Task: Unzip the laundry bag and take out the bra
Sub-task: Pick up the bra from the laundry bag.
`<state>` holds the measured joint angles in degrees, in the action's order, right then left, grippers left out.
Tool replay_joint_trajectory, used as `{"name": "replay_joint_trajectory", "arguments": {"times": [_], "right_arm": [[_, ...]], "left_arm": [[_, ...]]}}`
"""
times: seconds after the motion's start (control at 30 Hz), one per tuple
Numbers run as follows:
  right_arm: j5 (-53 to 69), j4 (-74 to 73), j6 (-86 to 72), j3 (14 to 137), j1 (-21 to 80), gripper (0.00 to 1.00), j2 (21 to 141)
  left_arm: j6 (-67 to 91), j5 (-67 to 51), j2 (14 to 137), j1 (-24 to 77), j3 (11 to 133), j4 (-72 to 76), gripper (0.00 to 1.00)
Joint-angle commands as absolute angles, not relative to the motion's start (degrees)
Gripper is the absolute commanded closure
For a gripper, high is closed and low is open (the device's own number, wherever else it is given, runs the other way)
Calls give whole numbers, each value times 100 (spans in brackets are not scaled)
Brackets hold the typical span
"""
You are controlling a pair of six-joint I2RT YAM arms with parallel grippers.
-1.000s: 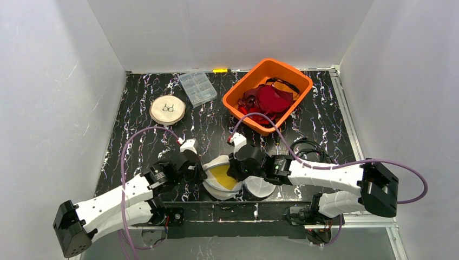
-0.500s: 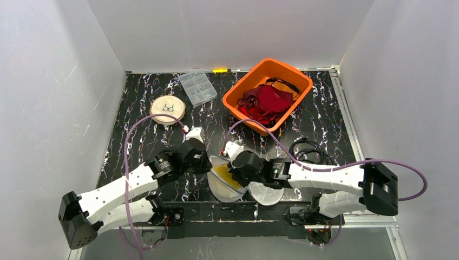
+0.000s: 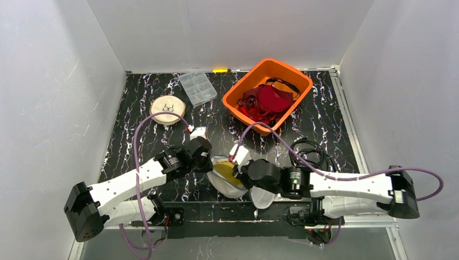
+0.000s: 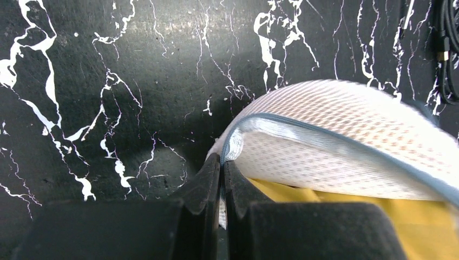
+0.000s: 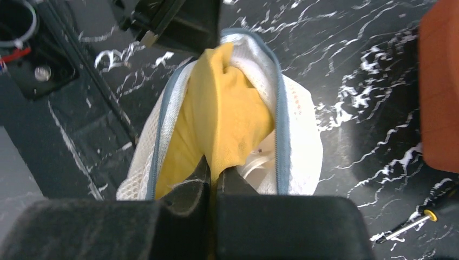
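- My left hand (image 4: 222,162) is clamped fully closed on the edge of the laundry bag (image 4: 335,124), right at the end of its grey-blue zipper seam.
- My right hand (image 5: 212,173) is pinched tight on the yellow bra (image 5: 227,114), gripping a fold of its fabric where it pokes out of the bag's open mouth.
- The white mesh bag lies on the tabletop (image 3: 325,108) close to the near edge, between my two hands, with the zipper parted and the bra partly inside, partly bulging out.
- A coil of black cable (image 3: 308,151) lies just behind my right arm.
- Farther back on the left sits a round tan disc (image 3: 167,110) with something small on top that I cannot make out.
- Behind it is a clear plastic box (image 3: 197,88).
- At the back, just right of centre, stands an orange basket (image 3: 305,81) holding red garments (image 3: 268,100), well apart from the bag.
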<state>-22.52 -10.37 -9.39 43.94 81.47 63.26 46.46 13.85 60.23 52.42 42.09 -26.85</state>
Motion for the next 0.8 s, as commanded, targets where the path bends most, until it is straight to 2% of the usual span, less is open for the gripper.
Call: {"name": "replay_joint_trajectory", "arguments": {"times": [0.0,0.23,0.4,0.57,0.63,0.77], "right_arm": [[-3094,252,-1160,4079,8185,99,5548],[-3920,850,-2299,3421,8174,99,5351],[-3655,999,-3052,3022,8132,99,5617],[-3066,954,-3173,2907,8129,99,5799],[-2890,856,-3173,2930,8126,91,5822],[-2680,643,-3207,3077,8102,56,5778]], "left_arm": [[4566,1646,5750,5199,4170,-2652,100],[4420,1635,5357,5200,3854,-2263,100],[4440,1556,5292,5199,3529,-2078,100],[4504,1381,5328,5195,3177,-1843,100],[4509,1348,5364,5195,3116,-1790,100],[4455,1328,5399,5200,3092,-1734,100]]}}
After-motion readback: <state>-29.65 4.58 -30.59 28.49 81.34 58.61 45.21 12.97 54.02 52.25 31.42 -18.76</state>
